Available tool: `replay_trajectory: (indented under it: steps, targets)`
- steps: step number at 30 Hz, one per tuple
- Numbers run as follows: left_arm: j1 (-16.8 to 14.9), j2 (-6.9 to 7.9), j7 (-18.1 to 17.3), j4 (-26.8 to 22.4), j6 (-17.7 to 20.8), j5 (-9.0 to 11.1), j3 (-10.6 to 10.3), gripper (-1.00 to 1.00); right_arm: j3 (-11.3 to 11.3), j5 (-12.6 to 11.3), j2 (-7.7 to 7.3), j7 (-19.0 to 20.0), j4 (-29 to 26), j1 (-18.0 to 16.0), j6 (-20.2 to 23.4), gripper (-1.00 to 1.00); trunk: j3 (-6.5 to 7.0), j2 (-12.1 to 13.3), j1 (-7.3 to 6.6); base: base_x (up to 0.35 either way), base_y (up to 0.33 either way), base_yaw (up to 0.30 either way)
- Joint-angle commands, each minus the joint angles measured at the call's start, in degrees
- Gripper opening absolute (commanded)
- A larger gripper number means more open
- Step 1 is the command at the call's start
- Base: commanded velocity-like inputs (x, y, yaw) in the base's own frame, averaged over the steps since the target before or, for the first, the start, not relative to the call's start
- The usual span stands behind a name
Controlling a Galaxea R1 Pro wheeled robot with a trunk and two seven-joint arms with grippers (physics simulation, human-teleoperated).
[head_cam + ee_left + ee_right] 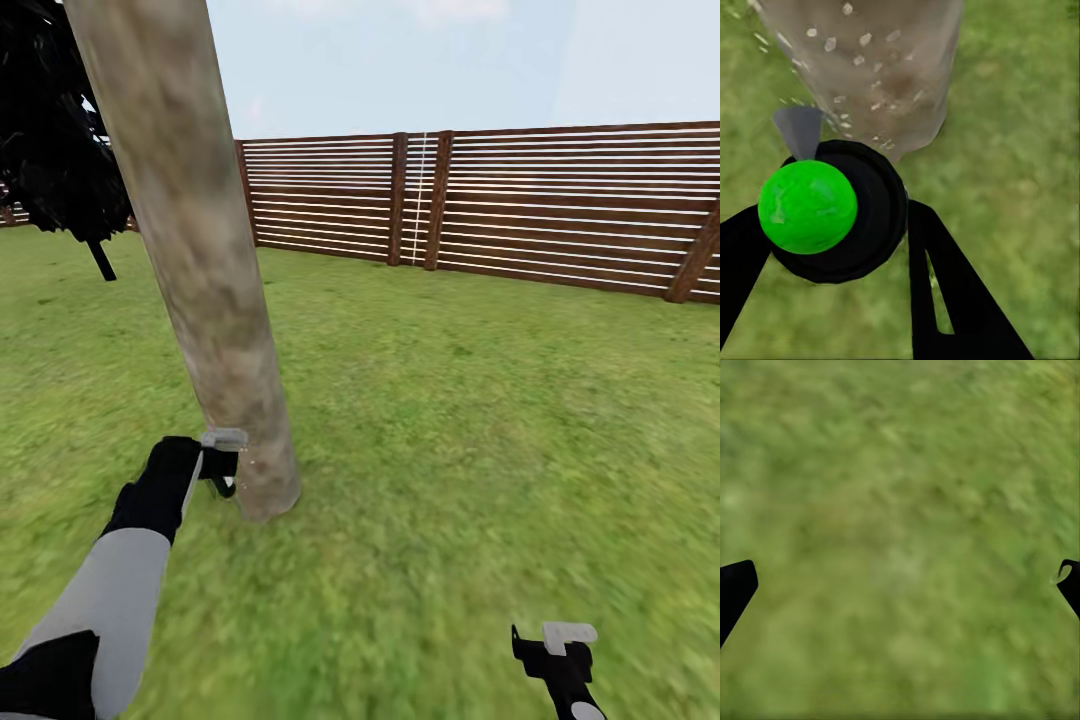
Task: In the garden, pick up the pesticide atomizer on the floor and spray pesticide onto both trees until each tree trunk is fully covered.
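Observation:
A thick mottled beige-grey tree trunk [200, 250] rises from the grass floor [450, 420] at left of centre. My left gripper [225, 462] is low at its base, almost touching the bark. In the left wrist view the left gripper [832, 251] is shut on the pesticide atomizer [840, 214], a black round body with a green ball on top and a grey nozzle aimed at the tree trunk [870, 67]. Pale droplets speckle the bark there. My right gripper [555, 645] hangs open over bare grass at lower right, its fingers [735, 589] wide apart.
A brown slatted wooden fence [520, 205] closes the lawn at the back. A black-foliaged narrow tree [50, 150] stands behind the trunk at far left. Open grass stretches to the right of the trunk.

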Motion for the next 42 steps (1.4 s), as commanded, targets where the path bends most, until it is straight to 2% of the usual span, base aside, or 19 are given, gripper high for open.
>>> replay_trajectory:
  steps: [1,3,5,7,8,9,12,14,16,20,33,40,42]
  targets:
    - [-2.0,-1.07,0.0,0.0,2.4,-0.6,0.0,-1.00,0.0,0.0,0.00,0.0,0.0,0.0,0.0,1.00,-0.01,0.0,0.00,0.000,0.000,0.000]
    - [-3.9,-1.07,0.0,0.0,3.9,-0.6,0.0,-1.00,0.1,0.0,0.01,0.0,0.1,0.0,0.0,1.00,-0.01,0.0,0.00,0.000,0.000,0.000]
    - [-4.4,0.22,-0.1,0.0,4.3,-0.8,0.1,-1.00,0.0,0.0,0.01,0.0,0.1,0.0,0.0,1.00,-0.01,0.0,0.00,0.000,0.000,0.000]
    - [-4.1,5.60,-0.8,0.1,4.4,-0.4,0.3,-1.00,0.0,0.0,0.01,0.0,0.0,0.0,0.0,1.00,-0.01,0.0,0.00,0.000,0.000,0.000]
    - [-3.9,6.97,-1.9,0.1,4.4,-0.5,0.2,-1.00,0.0,0.0,0.01,0.0,0.0,0.0,0.0,1.00,-0.01,0.0,0.00,0.000,0.000,0.000]
    - [-3.8,7.63,-3.1,0.1,4.4,-0.5,0.0,-1.00,0.0,0.0,0.01,0.0,0.0,0.0,0.0,1.00,-0.01,0.0,0.00,0.000,0.000,0.000]
    - [-3.7,7.49,-4.4,0.0,4.3,-0.8,-0.2,-1.00,0.0,0.0,0.01,0.0,-0.1,0.0,0.0,1.00,-0.01,0.0,0.00,0.000,-0.036,0.000]
    - [-3.7,7.43,-4.5,-0.1,4.3,-0.9,-2.1,-1.00,0.0,0.0,0.01,0.0,-0.1,0.0,0.0,1.00,-0.01,0.0,0.00,0.000,-0.220,0.000]
    - [-3.7,7.37,-4.5,-0.1,4.3,-0.8,-3.1,-1.00,0.0,0.0,0.01,0.0,-0.1,0.0,0.0,1.00,-0.01,0.0,0.00,0.000,-0.260,0.161]
    - [-3.7,7.35,-4.5,-0.1,4.3,-0.7,-3.2,-1.00,0.0,0.0,0.01,0.0,-0.1,0.0,0.0,1.00,-0.01,0.0,0.00,0.000,-0.269,0.217]
    - [-3.6,7.52,-3.9,0.1,4.3,-1.1,-3.5,-1.00,0.0,-0.1,-0.07,0.0,-0.2,0.0,0.0,1.00,-0.01,0.0,0.00,0.041,-0.276,0.012]
    - [-3.5,7.67,-3.8,0.2,4.2,-1.3,-3.5,-1.00,0.0,-0.1,0.00,0.0,-0.2,0.0,0.0,1.00,-0.01,0.0,0.00,0.111,-0.276,0.244]
    - [-3.5,7.63,-2.8,0.2,4.2,-1.4,-3.5,-1.00,0.0,0.0,-0.02,0.0,-0.2,0.0,0.0,1.00,-0.01,0.0,0.00,0.102,-0.276,0.278]
